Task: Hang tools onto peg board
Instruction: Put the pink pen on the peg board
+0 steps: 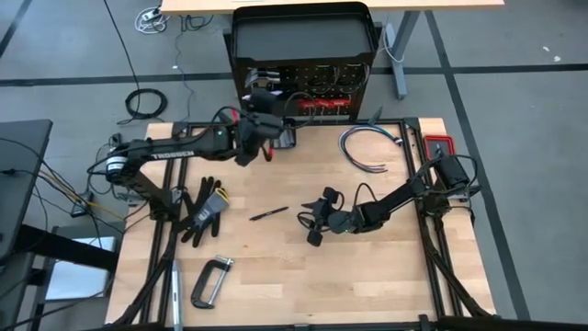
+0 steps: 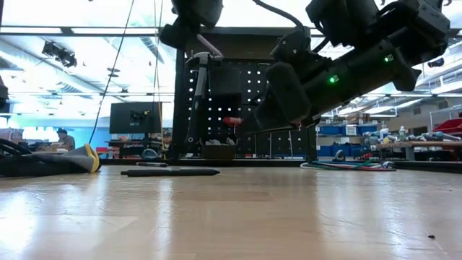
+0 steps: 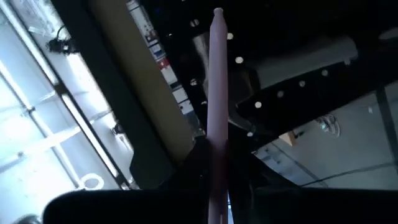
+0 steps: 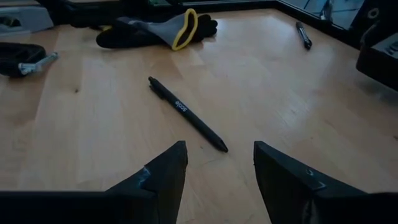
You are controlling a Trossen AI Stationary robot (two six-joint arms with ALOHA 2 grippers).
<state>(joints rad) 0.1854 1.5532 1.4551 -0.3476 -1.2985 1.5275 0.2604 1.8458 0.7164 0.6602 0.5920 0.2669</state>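
The peg board (image 1: 303, 87), a black holed panel, stands at the table's far edge with red-handled tools (image 1: 326, 103) on it. My left gripper (image 1: 265, 127) is raised in front of the board, shut on a tool with a long pale shaft (image 3: 216, 74); which tool it is, I cannot tell. In the low view a pale-shafted tool (image 2: 196, 101) shows slanting before the board (image 2: 249, 90). My right gripper (image 4: 217, 168) is open, low over the table's middle (image 1: 314, 221). A black pen (image 4: 186, 115) lies flat just ahead of its fingers, untouched. My left gripper pinches the pale shaft (image 3: 216, 134) between its two fingers, which lie roughly along it. The shaft runs on from the fingers toward the peg board and ends in a small knob (image 3: 217, 10). It is lifted clear of the table. The gripper hides the held end.
A black glove with a yellow cuff (image 1: 204, 207) lies left of the pen, a grey C-clamp (image 1: 209, 280) near the front left. A slim dark tool (image 4: 303, 34) lies beyond. Blue-white cables (image 1: 367, 147) curl at the far right. Bare wood lies around the pen.
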